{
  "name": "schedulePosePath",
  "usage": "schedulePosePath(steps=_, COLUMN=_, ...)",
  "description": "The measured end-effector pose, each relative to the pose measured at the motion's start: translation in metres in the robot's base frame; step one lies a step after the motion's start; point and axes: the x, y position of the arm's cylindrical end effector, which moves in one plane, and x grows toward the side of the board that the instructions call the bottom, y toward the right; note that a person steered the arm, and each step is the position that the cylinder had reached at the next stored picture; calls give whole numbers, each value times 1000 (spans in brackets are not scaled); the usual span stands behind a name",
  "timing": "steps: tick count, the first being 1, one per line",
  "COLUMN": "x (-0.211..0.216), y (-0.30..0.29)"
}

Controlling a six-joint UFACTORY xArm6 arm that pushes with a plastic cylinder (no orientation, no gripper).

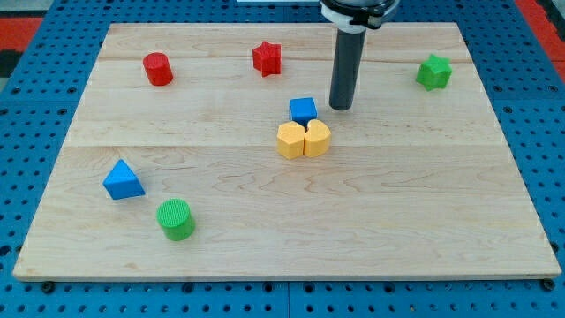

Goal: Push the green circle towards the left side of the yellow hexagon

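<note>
The green circle (pixel 176 218) lies near the board's bottom left. The yellow hexagon (pixel 290 140) sits near the board's middle, touching a second yellow block (pixel 317 139) on its right. A blue cube (pixel 303 110) sits just above the two yellow blocks. My tip (pixel 341 107) rests on the board just to the right of the blue cube and above the yellow pair, far from the green circle.
A blue triangle (pixel 123 180) lies up and left of the green circle. A red cylinder (pixel 158 69) and a red star (pixel 267 58) sit near the top. A green star (pixel 433 72) is at the top right. The wooden board (pixel 282 247) lies on blue pegboard.
</note>
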Motion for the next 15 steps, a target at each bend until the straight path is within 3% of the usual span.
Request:
schedulePosePath(steps=2, x=2, y=-44)
schedulePosePath(steps=4, x=-10, y=-7)
schedulePosePath(steps=5, x=3, y=88)
schedulePosePath(steps=6, x=62, y=123)
schedulePosePath(steps=7, x=146, y=117)
schedulePosePath(steps=8, x=207, y=45)
schedulePosePath(steps=9, x=236, y=-72)
schedulePosePath(steps=10, x=236, y=-182)
schedulePosePath(steps=11, x=202, y=-221)
schedulePosePath(steps=12, x=157, y=-228)
schedulePosePath(steps=13, x=151, y=-182)
schedulePosePath(steps=15, x=159, y=-153)
